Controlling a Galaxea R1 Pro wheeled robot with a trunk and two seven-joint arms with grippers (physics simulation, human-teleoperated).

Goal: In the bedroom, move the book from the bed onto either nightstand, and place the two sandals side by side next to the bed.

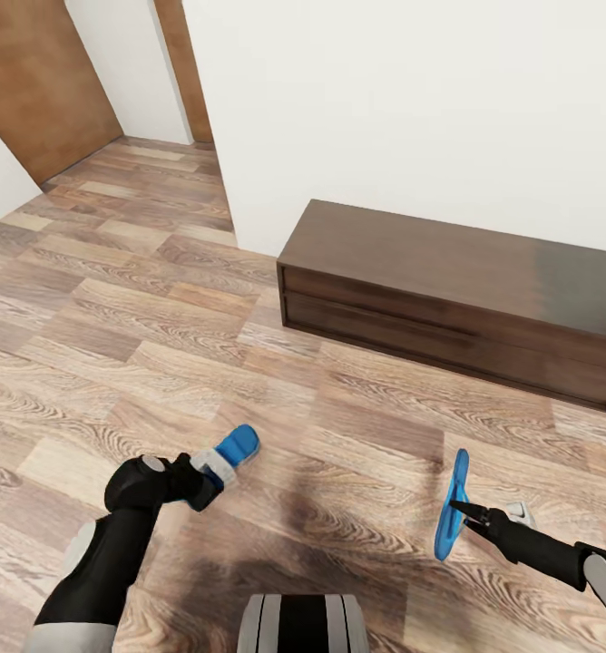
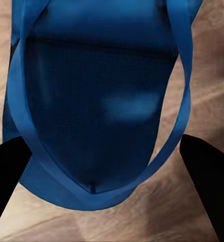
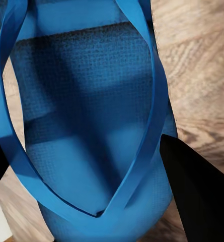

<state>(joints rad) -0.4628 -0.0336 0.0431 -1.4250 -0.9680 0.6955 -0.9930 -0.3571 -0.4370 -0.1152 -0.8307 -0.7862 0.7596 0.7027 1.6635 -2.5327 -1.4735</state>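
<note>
- Above the wood-plank floor [image 1: 112, 299], we carry one blue sandal in each pincer, clear of the boards.
- Our left pincer [image 1: 214, 469] is clamped on the left sandal [image 1: 238, 444], which juts forward from the fingers, sole roughly level.
- Our right pincer [image 1: 454, 508] grips the right sandal [image 1: 451, 503] on edge, its long axis pointing forward.
- Each wrist view shows dark fingers either side of a sandal's straps [image 2: 99, 101] [image 3: 86, 116].
- The sandals are well apart, and the long dark cabinet [image 1: 448, 290] stands ahead by the wall.
- We judge the next move needs both sandals turned parallel and flat.
</note>
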